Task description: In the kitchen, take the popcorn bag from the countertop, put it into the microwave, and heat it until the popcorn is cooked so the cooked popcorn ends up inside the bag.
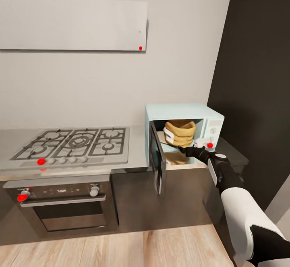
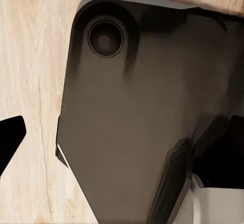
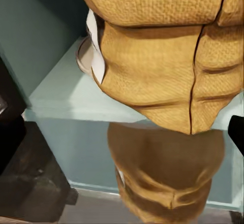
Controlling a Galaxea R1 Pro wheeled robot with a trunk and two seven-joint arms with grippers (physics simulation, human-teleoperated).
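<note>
The pale blue microwave (image 1: 209, 115) stands on the grey countertop (image 1: 139, 154) with its dark glass door (image 1: 158, 162) swung open. The mustard-yellow popcorn bag (image 1: 180, 132) (image 3: 162, 56) sits tilted inside the cavity, white label (image 3: 96, 51) on its side and its bottom corner hanging over the front lip of the floor. My right gripper (image 1: 187, 150) (image 3: 122, 137) is at the cavity mouth just below the bag, jaws spread wide, one black fingertip (image 3: 237, 132) beside the cloth. My left gripper (image 2: 122, 145) hangs low and open over my dark base (image 2: 132, 112). No popcorn is visible.
A steel gas hob (image 1: 74, 142) lies left of the microwave, with a built-in oven (image 1: 60, 202) beneath it. A dark tall panel (image 1: 257, 77) stands close on the microwave's right. The floor (image 1: 121, 247) is light wood. The glossy countertop mirrors the bag (image 3: 168, 178).
</note>
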